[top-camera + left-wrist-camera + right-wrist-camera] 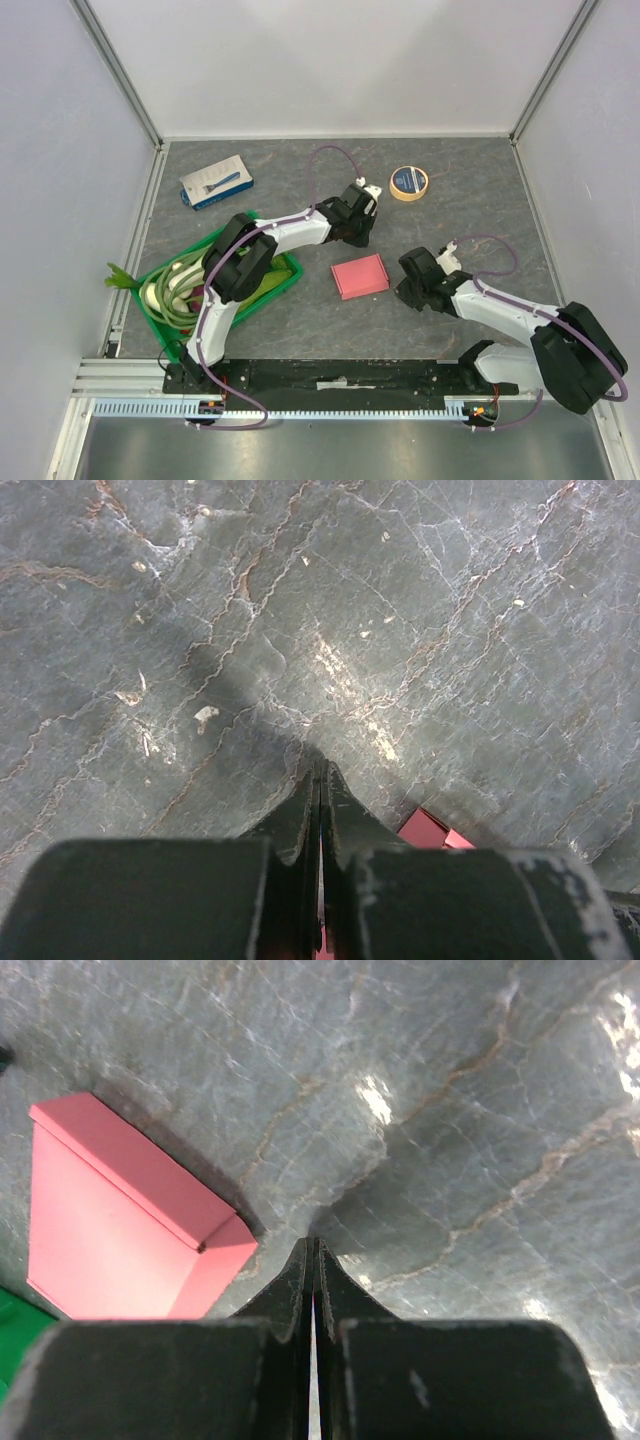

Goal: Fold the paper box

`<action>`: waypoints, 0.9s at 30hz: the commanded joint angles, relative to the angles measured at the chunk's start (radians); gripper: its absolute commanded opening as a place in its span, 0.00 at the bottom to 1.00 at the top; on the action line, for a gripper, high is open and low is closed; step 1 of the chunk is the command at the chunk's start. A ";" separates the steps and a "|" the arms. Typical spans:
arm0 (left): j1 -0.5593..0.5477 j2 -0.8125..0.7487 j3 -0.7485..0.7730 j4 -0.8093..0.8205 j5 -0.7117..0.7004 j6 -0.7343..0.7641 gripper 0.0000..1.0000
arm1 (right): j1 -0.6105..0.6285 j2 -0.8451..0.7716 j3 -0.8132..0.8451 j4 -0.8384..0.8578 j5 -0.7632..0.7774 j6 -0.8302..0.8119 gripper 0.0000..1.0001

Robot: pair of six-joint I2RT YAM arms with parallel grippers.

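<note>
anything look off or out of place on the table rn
Nothing spilled or damaged. The paper box lies closed, slightly askew, between the left gripper and right gripper, both shut and empty. Only a green leaf pokes past the rim of the green crate.

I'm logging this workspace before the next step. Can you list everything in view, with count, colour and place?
paper box: one, pink, middle of the table, between the two grippers and touched by neither
flat package: one, blue and white, far left of the table
tape roll: one, tan with a dark centre, far side, right of centre
crate: one, green, near left, partly under the left arm
vegetables: several long stalks, pale green, inside the crate
table: one, dark grey, marbled
left gripper: one, black, shut and empty, just beyond the box's far side
right gripper: one, black, shut and empty, right of the box
</note>
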 commanded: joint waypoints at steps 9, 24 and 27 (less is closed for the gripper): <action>-0.056 -0.013 -0.105 -0.073 -0.064 0.005 0.02 | 0.018 0.021 -0.005 0.009 -0.086 0.052 0.00; -0.079 -0.042 -0.214 -0.018 0.133 0.025 0.02 | 0.016 0.136 -0.028 0.198 -0.022 0.087 0.00; -0.078 -0.022 -0.223 -0.019 0.271 0.061 0.02 | 0.016 0.174 -0.015 0.263 -0.005 -0.003 0.00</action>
